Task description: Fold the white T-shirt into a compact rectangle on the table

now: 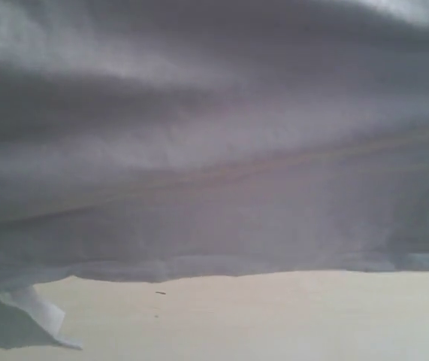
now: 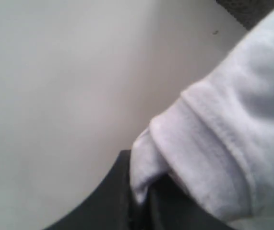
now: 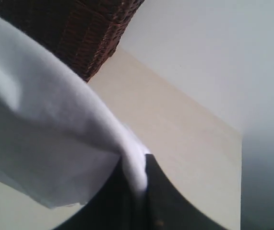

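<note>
The white T-shirt [image 1: 214, 150] hangs close in front of the exterior camera and fills most of that view; its lower edge ends above the table [image 1: 289, 323], and a small white tag [image 1: 41, 312] dangles at the lower left. Neither gripper shows in the exterior view. In the left wrist view my left gripper [image 2: 144, 191] is shut on a hemmed edge of the white T-shirt [image 2: 223, 143], held above the table [image 2: 60, 96]. In the right wrist view my right gripper [image 3: 139, 182] is shut on a bunched fold of the white T-shirt [image 3: 41, 124].
A dark brown wicker basket [image 3: 74, 28] stands on the table [image 3: 184, 134] beyond the right gripper. The table's far edge [image 3: 184, 93] meets a pale wall. A small dark speck [image 1: 159, 292] lies on the tabletop.
</note>
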Motion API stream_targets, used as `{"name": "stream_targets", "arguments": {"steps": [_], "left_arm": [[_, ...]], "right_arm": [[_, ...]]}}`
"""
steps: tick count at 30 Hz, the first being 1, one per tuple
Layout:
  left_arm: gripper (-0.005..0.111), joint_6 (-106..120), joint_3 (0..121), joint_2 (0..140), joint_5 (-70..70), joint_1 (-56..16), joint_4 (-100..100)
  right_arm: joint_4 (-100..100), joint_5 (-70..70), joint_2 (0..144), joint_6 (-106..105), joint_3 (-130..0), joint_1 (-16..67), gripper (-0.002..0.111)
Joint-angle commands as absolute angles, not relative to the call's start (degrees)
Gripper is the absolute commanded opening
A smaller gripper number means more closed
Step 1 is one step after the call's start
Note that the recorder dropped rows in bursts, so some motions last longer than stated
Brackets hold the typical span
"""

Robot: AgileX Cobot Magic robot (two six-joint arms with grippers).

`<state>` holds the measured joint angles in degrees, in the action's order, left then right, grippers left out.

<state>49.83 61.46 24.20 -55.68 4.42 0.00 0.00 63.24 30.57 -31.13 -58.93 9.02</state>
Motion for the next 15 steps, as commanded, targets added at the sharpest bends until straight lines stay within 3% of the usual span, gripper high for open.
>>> {"name": "stream_targets", "arguments": {"steps": [1, 8, 15], "left_arm": [[0.0, 48.9, 64.2, 23.9, -60.0, 4.5, -1.5], [0.0, 48.9, 56.4, 29.0, -60.9, 4.5, -1.6], [0.0, 49.1, 41.8, 40.9, -43.5, 4.5, 2.1]], "right_arm": [[-0.3, 66.4, 29.1, -31.8, -59.3, 10.0, 0.0], [-0.6, 67.4, 38.9, -31.9, -56.9, 10.7, 0.0], [-6.0, 53.1, 59.0, -31.8, -48.4, 10.7, 0.0]]}}
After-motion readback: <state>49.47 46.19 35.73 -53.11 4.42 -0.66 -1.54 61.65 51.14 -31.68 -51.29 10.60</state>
